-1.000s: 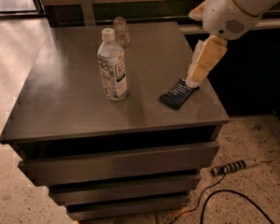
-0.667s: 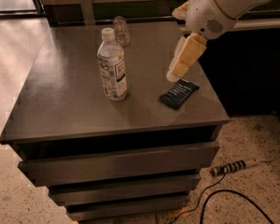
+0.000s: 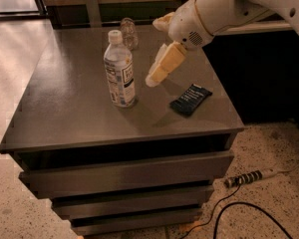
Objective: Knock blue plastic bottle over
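Right now the blue plastic bottle [image 3: 119,71] stands upright left of centre in the frame, on the grey top of a drawer cabinet [image 3: 65,108], with its white cap up and its label facing the camera. The gripper [image 3: 153,79] hangs just to the right of it, slanting down and leftward from the white arm that enters from the upper right. Its tip is level with the bottle's mid-body, near but apart from it. The gripper is open. Behind the bottle, toward the upper middle, sits a small clear glass jar [image 3: 129,33]. A dark flat packet [image 3: 190,99] lies right of centre, below the gripper. The bottle looks like thin, fairly stiff plastic, tall on a narrow base, so it should tip readily. How full it is cannot be made out; a full one would resist more, while an empty one might skid on the smooth top rather than fall. No grasp is needed: contact is best made high, on the shoulder or just under the cap, pushing leftward, since a low push would likely only slide it. Once down, the round body may roll toward the left edge.
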You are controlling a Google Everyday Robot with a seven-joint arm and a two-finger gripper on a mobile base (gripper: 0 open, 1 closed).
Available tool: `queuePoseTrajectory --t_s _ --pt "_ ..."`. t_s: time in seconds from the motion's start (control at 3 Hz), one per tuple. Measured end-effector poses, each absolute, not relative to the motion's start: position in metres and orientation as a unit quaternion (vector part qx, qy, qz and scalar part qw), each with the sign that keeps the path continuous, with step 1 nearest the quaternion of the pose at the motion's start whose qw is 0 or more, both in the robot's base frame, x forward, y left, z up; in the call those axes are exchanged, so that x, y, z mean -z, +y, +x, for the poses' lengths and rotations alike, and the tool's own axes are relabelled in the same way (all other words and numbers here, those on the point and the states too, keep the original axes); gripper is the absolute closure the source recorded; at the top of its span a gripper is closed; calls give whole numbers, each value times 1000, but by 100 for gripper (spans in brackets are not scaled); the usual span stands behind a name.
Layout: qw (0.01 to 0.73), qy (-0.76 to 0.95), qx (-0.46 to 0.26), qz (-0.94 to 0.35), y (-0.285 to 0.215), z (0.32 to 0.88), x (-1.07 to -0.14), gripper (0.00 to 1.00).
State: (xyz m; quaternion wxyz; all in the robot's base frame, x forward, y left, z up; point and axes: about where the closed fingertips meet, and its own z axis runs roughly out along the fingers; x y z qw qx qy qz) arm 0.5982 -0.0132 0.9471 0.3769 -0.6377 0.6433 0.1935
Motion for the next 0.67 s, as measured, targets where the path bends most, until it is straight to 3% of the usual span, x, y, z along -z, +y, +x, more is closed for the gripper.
queuePoseTrajectory --t_s 0.67 --pt "391 610 -264 -636 34 598 -924 0"
